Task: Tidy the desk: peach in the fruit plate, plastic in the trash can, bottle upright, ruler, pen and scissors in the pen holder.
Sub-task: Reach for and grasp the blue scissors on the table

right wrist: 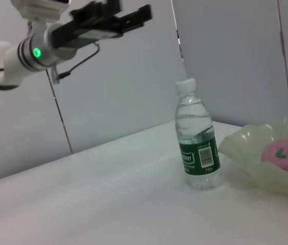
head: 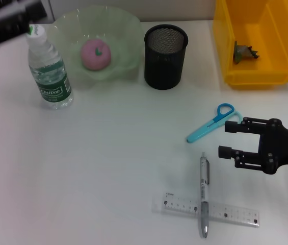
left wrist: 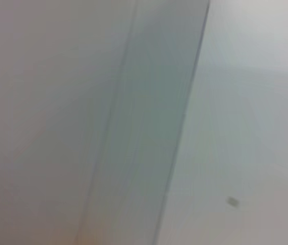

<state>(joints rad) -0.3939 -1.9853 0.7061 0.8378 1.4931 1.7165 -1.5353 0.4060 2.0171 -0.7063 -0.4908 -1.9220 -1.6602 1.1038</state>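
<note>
From the head view, the right gripper (head: pixel 227 139) hangs open just beside the thin, stiff scissors (head: pixel 211 123) near the table's (head: pixel 108 173) right edge, best pinched at the blades, with pen (head: pixel 204 196) and ruler (head: pixel 211 209) crossed nearby, while the right wrist view shows the left gripper (right wrist: pixel 133 14) raised above the upright bottle (right wrist: pixel 197 135), its fingers unclear.

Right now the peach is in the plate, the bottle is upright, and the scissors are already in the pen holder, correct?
Not quite. The scissors lie on the desk near the right gripper, outside the pen holder, as the head view shows. The peach and upright bottle are right.
</note>
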